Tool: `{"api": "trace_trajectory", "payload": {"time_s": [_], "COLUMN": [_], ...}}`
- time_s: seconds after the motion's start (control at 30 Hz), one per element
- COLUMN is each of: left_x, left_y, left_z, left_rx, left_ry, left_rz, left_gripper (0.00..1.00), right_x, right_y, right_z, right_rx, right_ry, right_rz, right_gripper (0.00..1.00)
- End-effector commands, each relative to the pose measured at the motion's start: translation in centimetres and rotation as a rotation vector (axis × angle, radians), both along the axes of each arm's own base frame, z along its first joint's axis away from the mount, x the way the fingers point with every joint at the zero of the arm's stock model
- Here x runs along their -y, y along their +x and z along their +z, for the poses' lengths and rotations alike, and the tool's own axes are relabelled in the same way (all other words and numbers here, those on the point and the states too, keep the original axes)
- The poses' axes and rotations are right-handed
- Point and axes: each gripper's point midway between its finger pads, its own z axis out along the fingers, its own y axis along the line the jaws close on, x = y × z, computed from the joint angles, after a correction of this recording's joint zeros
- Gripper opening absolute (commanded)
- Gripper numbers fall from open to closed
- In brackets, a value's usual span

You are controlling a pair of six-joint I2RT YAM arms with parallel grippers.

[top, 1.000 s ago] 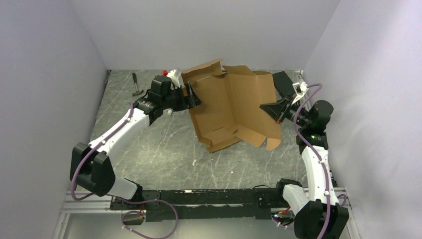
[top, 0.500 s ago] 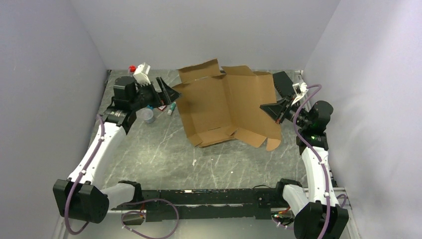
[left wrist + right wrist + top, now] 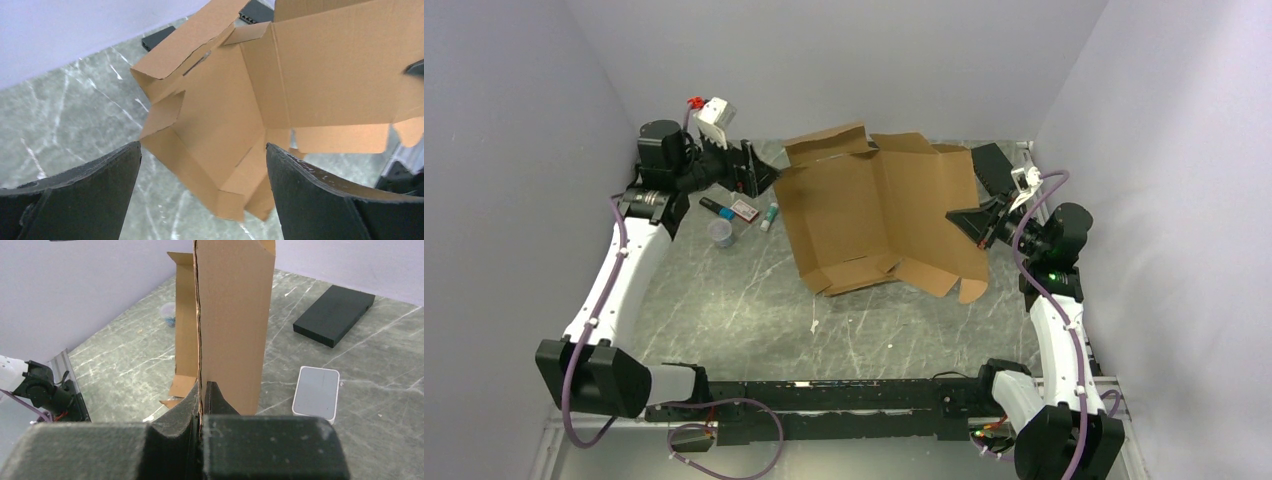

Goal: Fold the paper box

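The paper box (image 3: pixel 879 215) is a brown cardboard sheet with raised flaps, lying partly unfolded at the table's back middle. My left gripper (image 3: pixel 764 175) hovers open just off its left corner, touching nothing. In the left wrist view the box (image 3: pixel 280 75) lies ahead and below the wide-apart jaws of the left gripper (image 3: pixel 203 146). My right gripper (image 3: pixel 956 214) is shut on the box's right edge and holds that side lifted. In the right wrist view, the right gripper (image 3: pixel 202 386) pinches the thin cardboard edge (image 3: pixel 235 315), which stands upright between the fingers.
A small cup (image 3: pixel 720 232), a marker (image 3: pixel 769 216), a card (image 3: pixel 744 210) and a dark pen (image 3: pixel 712 205) lie left of the box. A black slab (image 3: pixel 334 315) and a white case (image 3: pixel 316 392) lie at the right. The side walls stand close.
My left gripper opened fully and drew back left and up, away from the box's left flap. The box's left side dropped flatter. The right gripper kept its grip and place.
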Motion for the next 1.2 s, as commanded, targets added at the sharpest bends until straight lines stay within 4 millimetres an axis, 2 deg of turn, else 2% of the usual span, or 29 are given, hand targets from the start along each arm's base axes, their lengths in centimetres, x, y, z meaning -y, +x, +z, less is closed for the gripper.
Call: {"api": "trace_trajectory", "payload": {"time_s": [0.0,0.23,0.33,0.5,0.57,0.87,1.0,1.03,1.1,1.17], "left_x": [-0.1,1.2,2.2,6.0,7.0,8.0,8.4,8.5,9.0,9.2], "left_y": [2.1,4.9,5.9,6.7,7.3,9.2,9.5,9.5,9.3,8.9], "left_z": [3.5,4.7,4.9,3.2,2.6,0.0,-0.4,-0.5,-0.6,-0.5], "left_rx": [0.258,0.349,0.426,0.510,0.539,0.647,0.698,0.705,0.712,0.719], "left_ry": [0.119,0.179,0.241,0.428,0.501,0.742,0.825,0.843,0.868,0.881], "left_rz": [-0.058,-0.164,-0.199,-0.270,-0.265,-0.185,-0.144,-0.139,-0.139,-0.136], "left_gripper": [0.99,0.99,0.96,0.88,0.83,0.61,0.42,0.35,0.14,0.03], "right_x": [0.0,-0.1,-0.1,-0.1,0.0,-0.1,-0.1,-0.1,-0.1,-0.1], "right_y": [-0.1,-0.2,-0.2,-0.2,-0.2,-0.2,-0.2,-0.2,-0.2,-0.2], "right_z": [1.1,1.0,1.0,0.9,0.9,0.9,0.9,0.9,0.9,0.9], "right_rx": [0.071,0.070,0.069,0.066,0.068,0.064,0.065,0.064,0.065,0.063], "right_ry": [-0.015,-0.013,-0.012,-0.011,-0.012,-0.008,-0.008,-0.008,-0.008,-0.007], "right_rz": [0.012,0.020,0.021,0.022,0.022,0.026,0.026,0.027,0.025,0.023], "right_gripper": [0.00,0.00,0.00,0.00,0.00,0.00,0.00,0.00,0.00,0.00]}}
